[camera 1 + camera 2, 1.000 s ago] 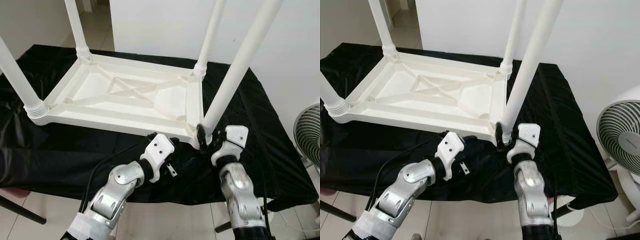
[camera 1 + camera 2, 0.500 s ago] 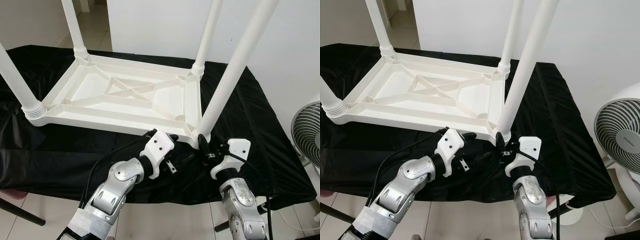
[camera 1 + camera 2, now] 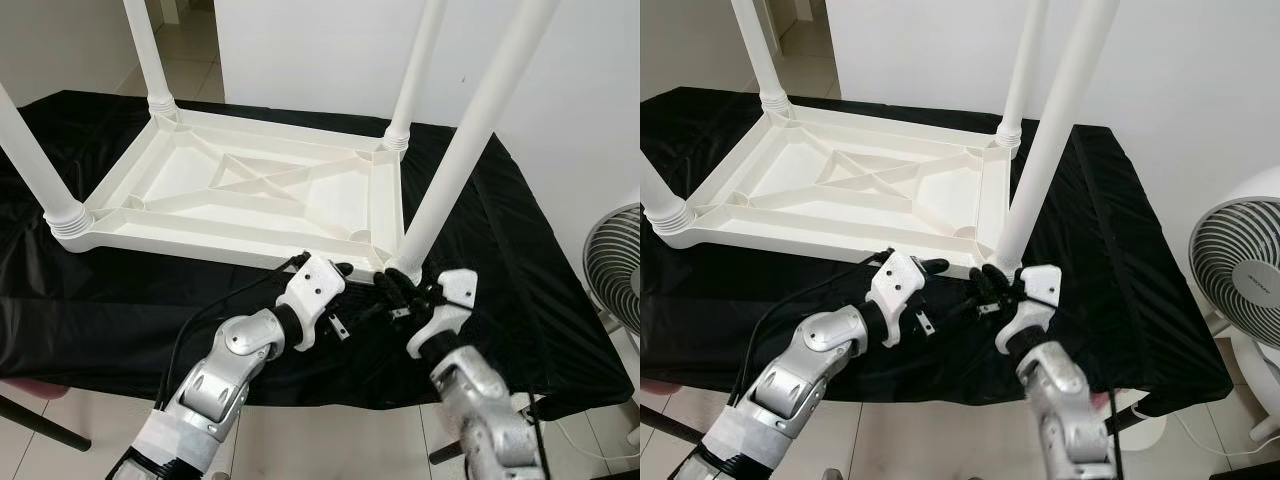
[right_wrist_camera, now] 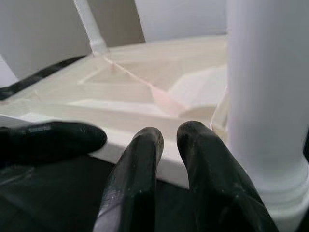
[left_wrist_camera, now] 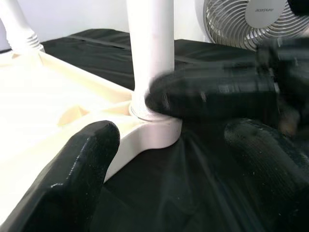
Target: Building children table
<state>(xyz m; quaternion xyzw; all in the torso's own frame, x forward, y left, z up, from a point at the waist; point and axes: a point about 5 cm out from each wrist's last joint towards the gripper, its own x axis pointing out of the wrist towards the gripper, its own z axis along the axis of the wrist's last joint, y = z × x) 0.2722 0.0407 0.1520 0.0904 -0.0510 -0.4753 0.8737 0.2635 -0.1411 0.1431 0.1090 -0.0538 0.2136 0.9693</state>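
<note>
A white plastic children's table (image 3: 214, 243) lies upside down on a black cloth, its legs pointing up. The near right leg (image 3: 447, 180) stands in the corner socket (image 5: 150, 110) closest to me. My left gripper (image 3: 347, 282) sits open at that corner, one finger (image 5: 82, 181) in front of the rim and the other finger (image 5: 270, 166) out over the cloth. My right gripper (image 3: 389, 287) is shut and empty, its fingers (image 4: 145, 174) close together just in front of the rim beside the leg's base (image 4: 270, 159). The two grippers nearly touch.
The black cloth (image 3: 95, 300) covers a bench with its front edge near my arms. A white standing fan (image 3: 1240, 262) is on the floor at the right. A white wall stands behind, and a tiled floor shows at the far left.
My right gripper has come off the near right leg's base, dropped back, shut, and moved left toward the left gripper. The left gripper stays at the corner, edged slightly forward.
</note>
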